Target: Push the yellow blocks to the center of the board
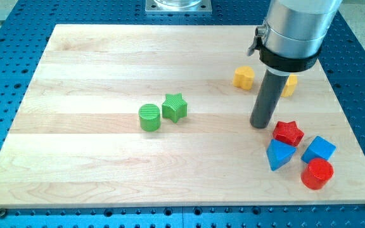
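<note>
A yellow heart-like block lies on the wooden board at the view's upper right. A second yellow block sits to its right, mostly hidden behind my rod. My tip touches the board below and between the two yellow blocks, a little apart from each. A red star lies just right of my tip.
A green cylinder and a green star sit side by side near the board's middle. A blue triangular block, a blue cube-like block and a red cylinder cluster at the lower right.
</note>
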You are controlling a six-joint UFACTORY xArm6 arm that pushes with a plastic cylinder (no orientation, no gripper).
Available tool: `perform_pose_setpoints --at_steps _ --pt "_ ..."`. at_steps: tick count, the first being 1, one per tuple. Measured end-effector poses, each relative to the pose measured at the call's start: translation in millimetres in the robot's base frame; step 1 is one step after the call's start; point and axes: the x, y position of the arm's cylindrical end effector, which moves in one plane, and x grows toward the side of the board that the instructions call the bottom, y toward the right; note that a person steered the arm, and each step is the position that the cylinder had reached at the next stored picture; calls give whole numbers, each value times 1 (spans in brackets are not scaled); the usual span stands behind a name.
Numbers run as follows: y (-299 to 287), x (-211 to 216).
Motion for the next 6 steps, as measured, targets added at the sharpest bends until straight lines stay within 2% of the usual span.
perform_pose_setpoints --at_steps 3,4,5,6 --pt "0 -7" --pt "17 -9" --pt "69 -9" --pt "94 -25"
